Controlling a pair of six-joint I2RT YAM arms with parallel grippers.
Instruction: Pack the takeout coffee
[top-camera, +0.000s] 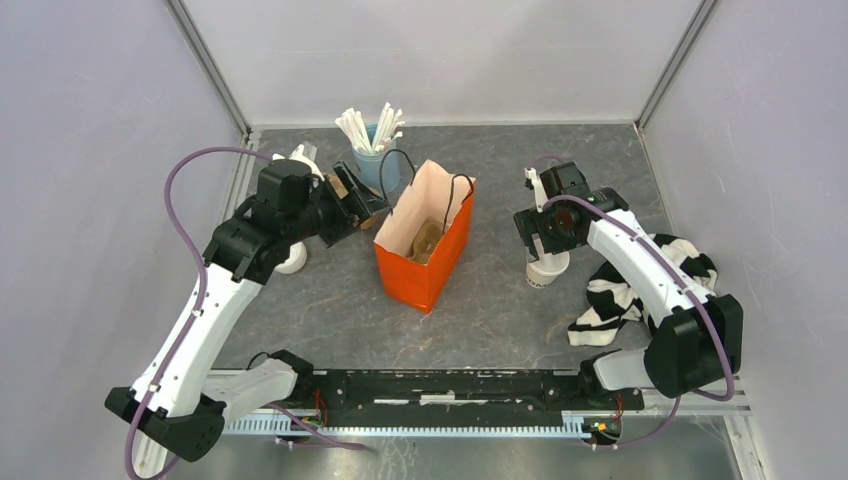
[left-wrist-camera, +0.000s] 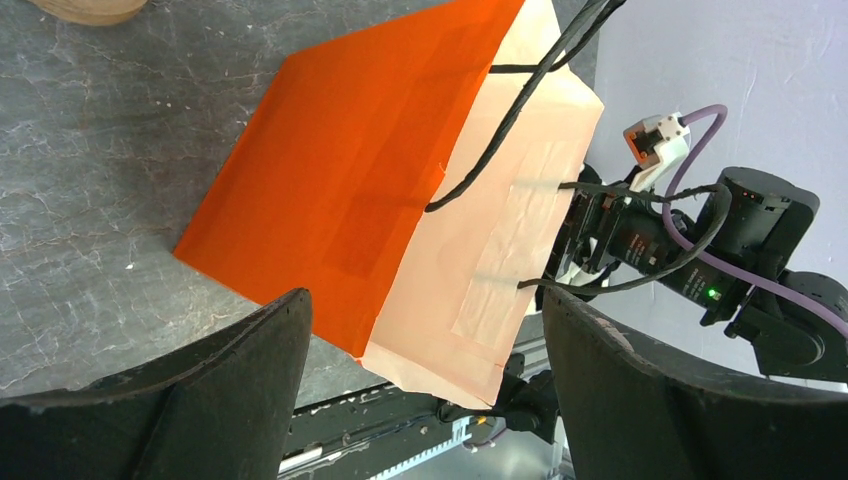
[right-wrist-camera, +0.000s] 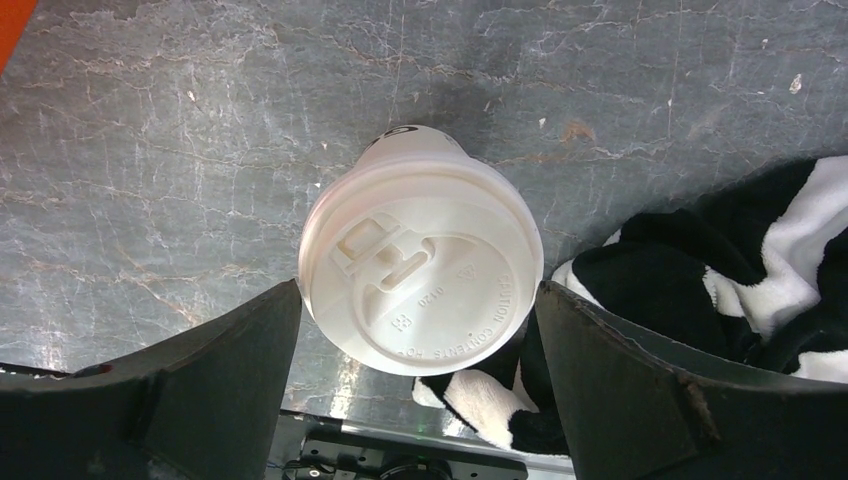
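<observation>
The takeout coffee (top-camera: 546, 270), a cream cup with a white lid, stands on the table right of the orange paper bag (top-camera: 425, 255). In the right wrist view its lid (right-wrist-camera: 420, 265) fills the gap between my fingers. My right gripper (top-camera: 545, 240) (right-wrist-camera: 418, 290) is open, directly above the cup, with one finger on each side of the lid. My left gripper (top-camera: 365, 205) (left-wrist-camera: 425, 300) is open and empty at the bag's left upper rim. The bag (left-wrist-camera: 370, 180) stands upright and open, its black handles loose.
A brownish item (top-camera: 428, 240) lies inside the bag. A blue cup of white straws (top-camera: 372, 140) stands behind the bag. A black-and-white cloth (top-camera: 640, 285) (right-wrist-camera: 720, 270) lies right beside the coffee. A white object (top-camera: 292, 260) sits under the left arm.
</observation>
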